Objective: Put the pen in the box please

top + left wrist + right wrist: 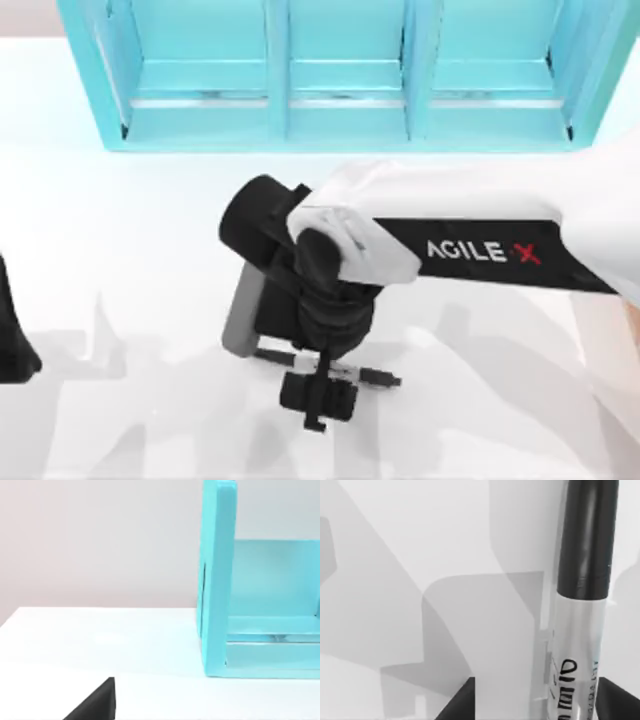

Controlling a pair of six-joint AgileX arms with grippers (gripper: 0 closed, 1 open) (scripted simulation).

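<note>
The pen (pixel 372 376) lies flat on the white table near the front middle, its black end sticking out to the right of my right gripper (pixel 318 396). That gripper points straight down over the pen's barrel. Close up, the pen (pixel 577 630) shows a black cap and a pale printed label. It lies between the two dark fingertips (pixel 460 702) of my right gripper (pixel 537 696), close against one and with a wide gap to the other, so the gripper is open. A pale tan patch at the table's right edge is the box (pixel 612 350), partly seen.
A large light-blue shelf unit (pixel 345 75) with compartments stands along the back of the table; its side wall (pixel 217 580) is near my left arm. My left arm (pixel 12 345) is parked at the left edge. My right arm (pixel 480 250) spans the table's right half.
</note>
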